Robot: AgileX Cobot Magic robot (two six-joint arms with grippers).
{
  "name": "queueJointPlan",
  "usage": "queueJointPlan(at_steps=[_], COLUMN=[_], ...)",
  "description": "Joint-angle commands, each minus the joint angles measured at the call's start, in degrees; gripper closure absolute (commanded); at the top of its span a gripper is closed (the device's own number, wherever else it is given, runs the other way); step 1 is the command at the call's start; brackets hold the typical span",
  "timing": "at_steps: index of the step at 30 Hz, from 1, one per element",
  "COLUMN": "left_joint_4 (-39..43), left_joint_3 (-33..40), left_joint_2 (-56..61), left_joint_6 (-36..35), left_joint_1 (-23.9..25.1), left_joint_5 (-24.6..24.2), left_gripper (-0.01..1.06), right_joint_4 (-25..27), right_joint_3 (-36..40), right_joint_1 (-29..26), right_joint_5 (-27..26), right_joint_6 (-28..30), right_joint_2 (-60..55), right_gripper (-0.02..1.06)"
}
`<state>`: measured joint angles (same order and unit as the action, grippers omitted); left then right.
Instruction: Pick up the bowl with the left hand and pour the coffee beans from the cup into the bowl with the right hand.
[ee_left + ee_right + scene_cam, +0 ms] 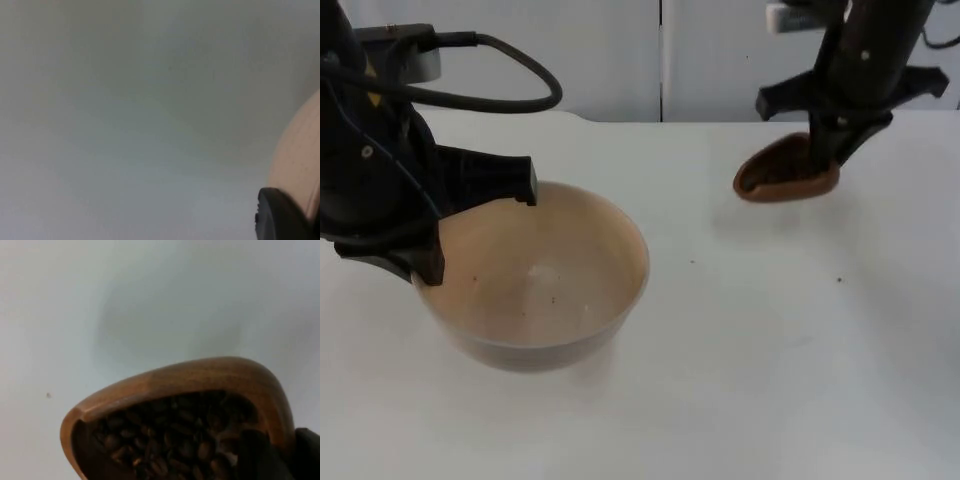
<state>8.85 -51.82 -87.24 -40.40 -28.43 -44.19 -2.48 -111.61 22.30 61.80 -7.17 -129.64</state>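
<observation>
My left gripper [470, 225] is clamped on the near-left rim of the bowl [545, 280], one finger inside, one outside; the bowl sits toward the table's [770, 380] left side, and I cannot tell whether it is lifted. It looks stiff, smooth and light, so the rim hold should serve if kept level. My right gripper [825, 150] is closed on the wooden cup [785, 172], held in the air toward the table's far right, well apart from the bowl. The coffee beans [170, 440] lie loose inside and would spill readily.
</observation>
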Motion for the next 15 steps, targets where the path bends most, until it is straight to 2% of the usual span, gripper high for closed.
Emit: queueJointPlan(at_steps=[1, 8, 15], left_joint_4=[-0.38, -0.26, -0.26], left_joint_3=[0.04, 0.04, 0.04], left_joint_2=[0.36, 0.36, 0.36], left_joint_6=[-0.44, -0.44, -0.44], left_joint_1=[-0.36, -0.36, -0.36], left_joint_5=[0.19, 0.19, 0.19], left_gripper=[1.05, 1.05, 1.05], right_joint_4=[0.46, 1.71, 1.57], right_joint_3=[-0.34, -0.34, -0.34], right_joint_1=[0.27, 0.27, 0.27], right_joint_5=[2.16, 8.04, 8.16], right_joint_6=[1.63, 5.10, 6.80], right_joint_2=[2.66, 8.61, 14.45], right_gripper=[1.05, 1.05, 1.05])
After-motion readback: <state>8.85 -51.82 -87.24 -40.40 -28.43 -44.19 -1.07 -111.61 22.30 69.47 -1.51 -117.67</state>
